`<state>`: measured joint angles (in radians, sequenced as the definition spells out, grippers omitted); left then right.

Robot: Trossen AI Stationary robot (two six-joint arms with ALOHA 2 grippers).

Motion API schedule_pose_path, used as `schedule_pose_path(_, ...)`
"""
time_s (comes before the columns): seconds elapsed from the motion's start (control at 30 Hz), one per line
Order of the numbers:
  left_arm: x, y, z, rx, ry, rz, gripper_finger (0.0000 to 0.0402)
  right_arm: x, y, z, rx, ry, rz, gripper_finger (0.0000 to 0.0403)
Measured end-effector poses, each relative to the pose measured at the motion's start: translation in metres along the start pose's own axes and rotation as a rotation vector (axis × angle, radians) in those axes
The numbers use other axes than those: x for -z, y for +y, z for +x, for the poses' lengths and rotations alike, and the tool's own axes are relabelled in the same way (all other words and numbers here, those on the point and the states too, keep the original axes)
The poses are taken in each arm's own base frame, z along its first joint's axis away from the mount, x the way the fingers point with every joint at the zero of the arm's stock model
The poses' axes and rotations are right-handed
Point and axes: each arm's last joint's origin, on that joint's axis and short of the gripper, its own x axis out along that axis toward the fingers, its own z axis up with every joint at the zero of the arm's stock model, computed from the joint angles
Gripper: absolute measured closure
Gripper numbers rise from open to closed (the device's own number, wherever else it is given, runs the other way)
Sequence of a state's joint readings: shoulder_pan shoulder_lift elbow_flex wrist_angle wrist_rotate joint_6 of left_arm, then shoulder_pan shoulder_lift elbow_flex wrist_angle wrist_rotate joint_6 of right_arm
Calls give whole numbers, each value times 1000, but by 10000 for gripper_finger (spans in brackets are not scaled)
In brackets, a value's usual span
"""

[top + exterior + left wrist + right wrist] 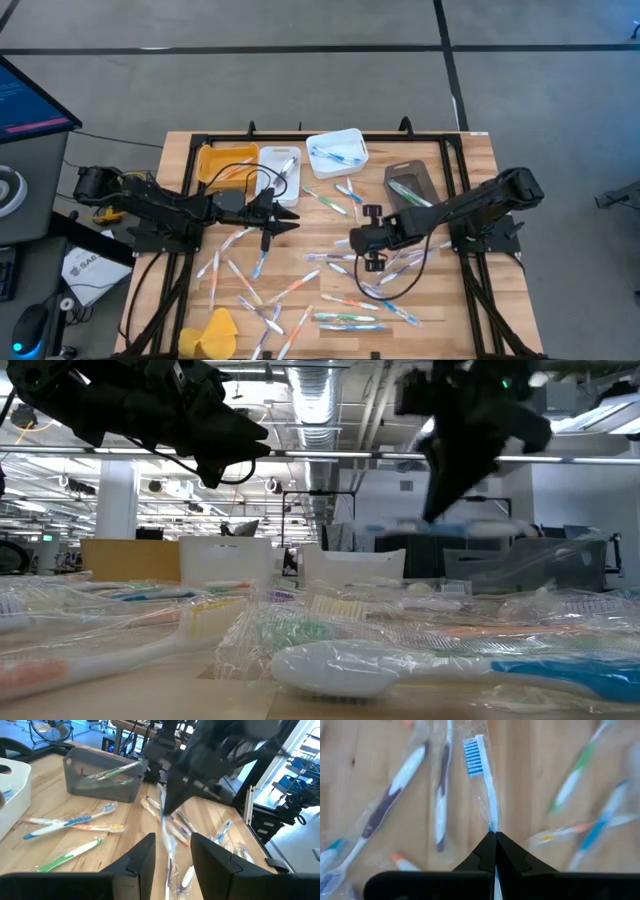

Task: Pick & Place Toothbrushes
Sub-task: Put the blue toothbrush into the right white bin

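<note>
Pale wooden slats make the worktop (470, 170), and many thin plastic toothbrushes (345, 320) in clear wrappers lie scattered over its middle and near part. At the near left corner lies a crumpled yellow cloth-like lump (212, 333). At the far side stands an orange rectangular bin (212, 160), then a white rectangular bin (288, 192) and a second, tilted white bin (354, 139) with blue-handled brushes in it. To the right of these is a dark grey-brown bin (432, 183) holding a green brush.

The left gripper (288, 222) hangs above the worktop just beside the first white bin; its jaws stand apart with nothing between them. More to the right, the right gripper (495, 834) is raised above the scattered brushes in the middle. Its jaws are pressed together and pinch the wrapper of a white and blue toothbrush with blue bristles (481, 768), which hangs from them.
</note>
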<state>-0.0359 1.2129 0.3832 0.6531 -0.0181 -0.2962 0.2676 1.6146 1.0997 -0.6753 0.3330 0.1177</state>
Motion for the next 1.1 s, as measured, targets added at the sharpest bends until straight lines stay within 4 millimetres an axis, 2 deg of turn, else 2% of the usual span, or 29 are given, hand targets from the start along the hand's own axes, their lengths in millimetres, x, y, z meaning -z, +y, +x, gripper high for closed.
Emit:
schedule_pose_path(0.2, 12, -1, -4, 7, 38, 5, 285, -25, -19, -31, 308, -45, 1, 403)
schedule_pose_path(0.4, 26, 4, -10, -16, 73, -3, 285, -44, -51, -44, 368, -73, 16, 403)
schedule_pose_path(0.6, 27, 5, -10, -25, 66, -15, 285, -55, -98, -39, 390, -120, 32, 403)
schedule_pose_path(0.77, 27, 5, -10, -25, 64, -14, 285, -60, -146, -28, 245, -241, 67, 403)
schedule_pose_path(0.97, 27, 5, -10, -24, 64, -14, 285, -46, -198, -19, 282, -262, 170, 403)
schedule_pose_path(1.1, 27, 5, -10, -24, 64, -14, 285, -33, -218, -5, 223, -325, 195, 403)
